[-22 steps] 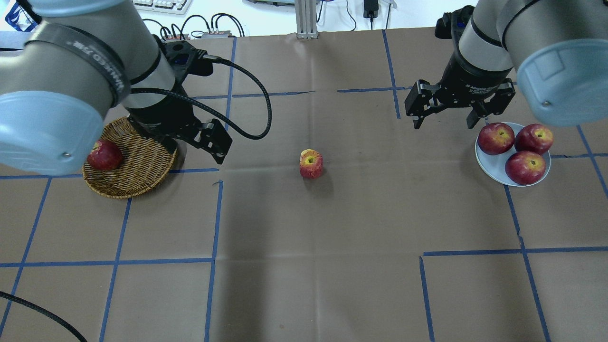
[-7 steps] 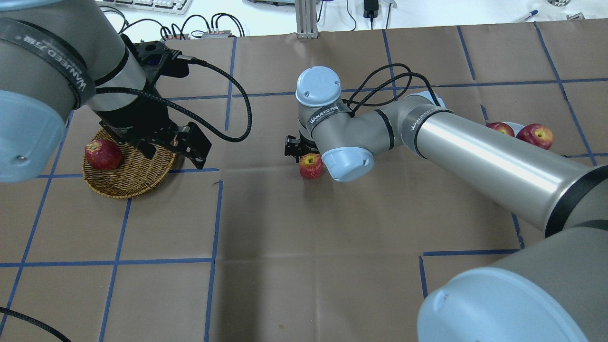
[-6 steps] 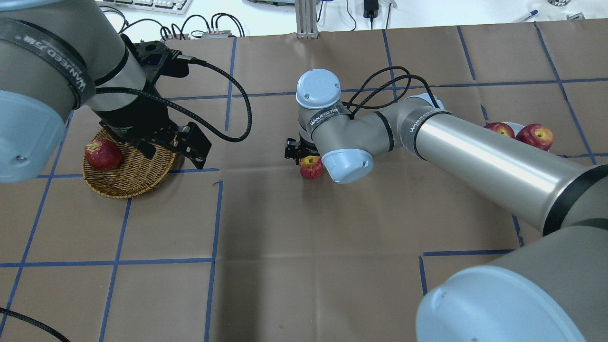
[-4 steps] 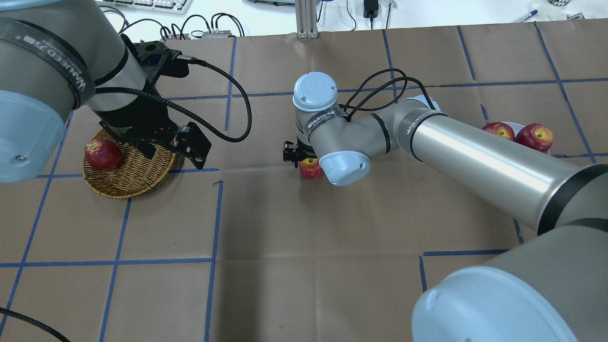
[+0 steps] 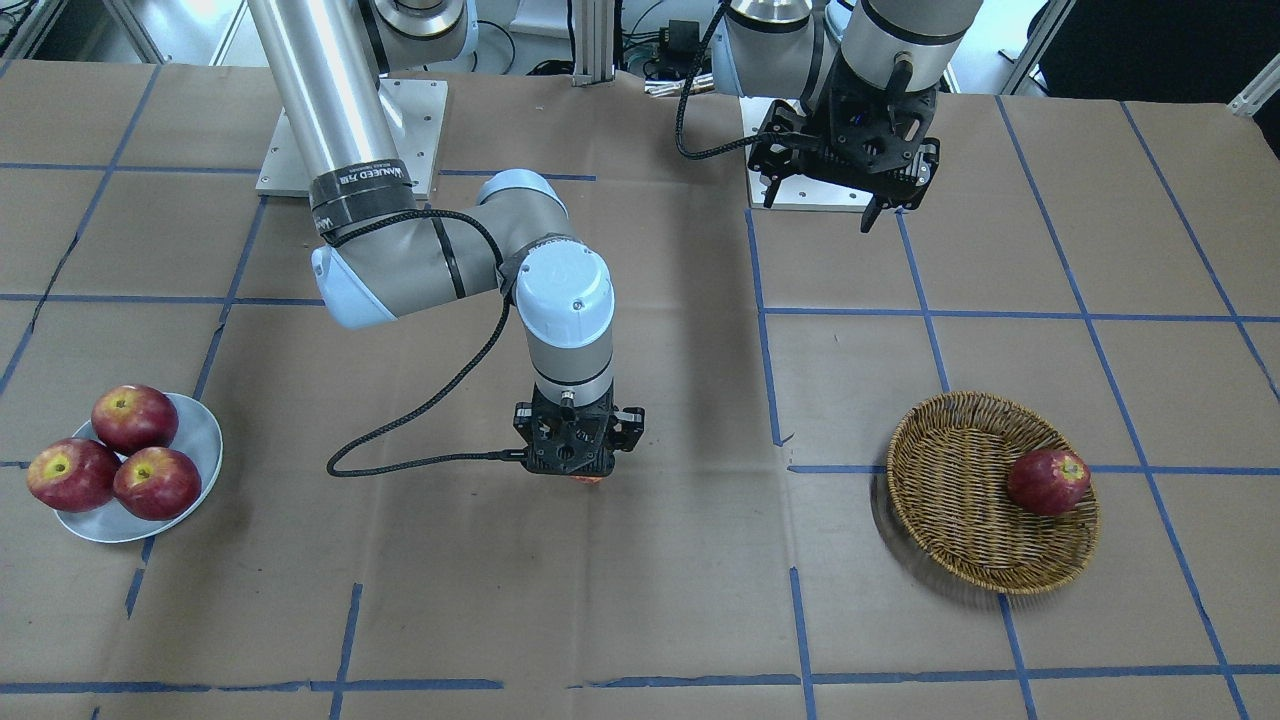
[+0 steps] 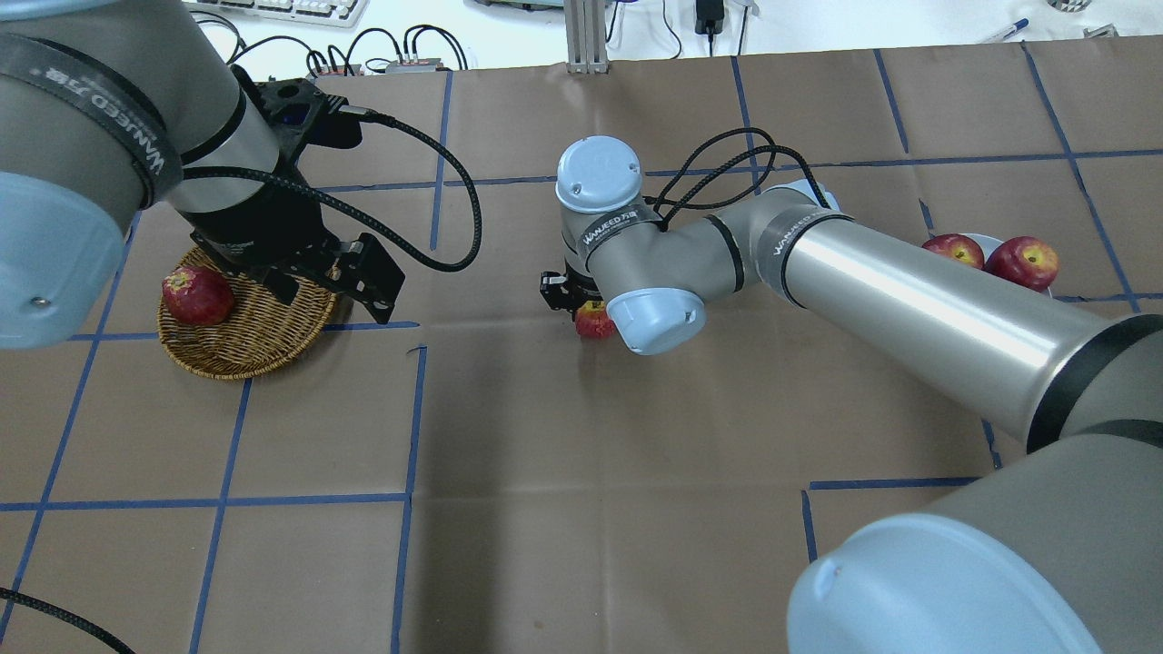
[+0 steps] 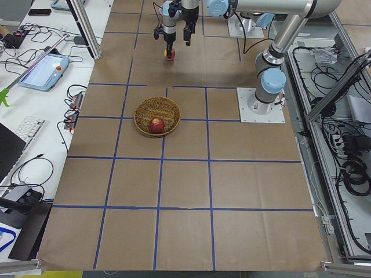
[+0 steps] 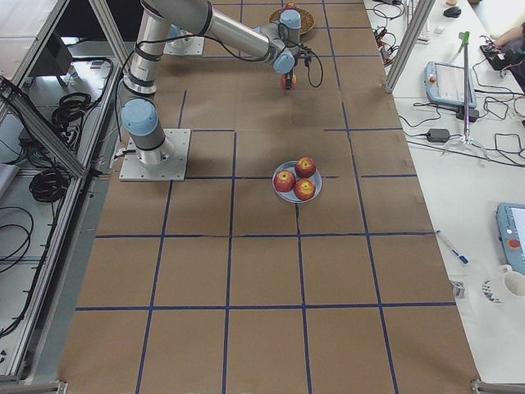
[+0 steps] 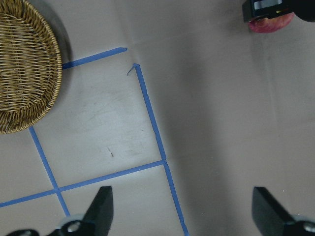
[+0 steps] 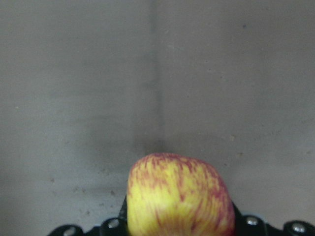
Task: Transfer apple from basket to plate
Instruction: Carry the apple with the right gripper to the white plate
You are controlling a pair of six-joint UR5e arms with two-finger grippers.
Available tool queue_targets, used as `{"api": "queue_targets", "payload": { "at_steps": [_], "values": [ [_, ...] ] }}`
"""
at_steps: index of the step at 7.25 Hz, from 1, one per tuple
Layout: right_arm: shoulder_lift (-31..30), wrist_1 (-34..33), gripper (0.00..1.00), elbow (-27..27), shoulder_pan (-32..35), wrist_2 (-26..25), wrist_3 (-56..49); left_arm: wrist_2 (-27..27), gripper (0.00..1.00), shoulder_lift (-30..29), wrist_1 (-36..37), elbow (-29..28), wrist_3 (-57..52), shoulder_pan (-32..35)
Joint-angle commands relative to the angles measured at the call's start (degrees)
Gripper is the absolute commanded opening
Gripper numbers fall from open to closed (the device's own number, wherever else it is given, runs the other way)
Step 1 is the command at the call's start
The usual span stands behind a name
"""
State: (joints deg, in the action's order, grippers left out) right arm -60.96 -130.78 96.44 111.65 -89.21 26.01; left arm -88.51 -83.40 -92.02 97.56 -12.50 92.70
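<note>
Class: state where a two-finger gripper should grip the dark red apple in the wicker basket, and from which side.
Probably across its round middle, from straight above: the dark red apple sits by the basket wall, whose raised rim would block a sideways approach.

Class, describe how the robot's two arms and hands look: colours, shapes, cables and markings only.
Both the left arm and the right arm are silver-grey metal tubes with rounded pale-blue joint caps and black bands bearing white lettering. A black braided cable loops from each wrist. The left hand and the right hand are black and blocky, each with two fingers.
</note>
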Motion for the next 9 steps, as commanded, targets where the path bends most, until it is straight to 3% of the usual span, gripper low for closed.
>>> {"api": "queue_targets", "payload": {
  "at_steps": [1,3,4,6,9],
  "values": [
    [-8.34,5.75,0.53,0.50,-3.95,-0.09,-3.05,0.00,0.99,-0.01,0.00,0.00,0.01,-0.07],
    [-16.96,16.82,0.53,1.90,-14.64,-0.09,-16.95,0.00,0.99,-0.01,0.00,0.00,-0.07,-0.07],
    [-19.95,18.36,0.53,3.57,-21.75,-0.18,-26.88,0.00,0.99,-0.01,0.00,0.00,0.01,-0.07],
    [-24.62,18.20,0.53,7.61,-33.02,-0.18,-38.79,0.09,0.99,-0.10,0.00,-0.09,0.02,-0.07],
    [-23.68,16.80,0.52,9.99,-46.22,0.61,-52.53,0.09,0.99,-0.10,0.00,-0.26,0.10,-0.07]
  ]
}}
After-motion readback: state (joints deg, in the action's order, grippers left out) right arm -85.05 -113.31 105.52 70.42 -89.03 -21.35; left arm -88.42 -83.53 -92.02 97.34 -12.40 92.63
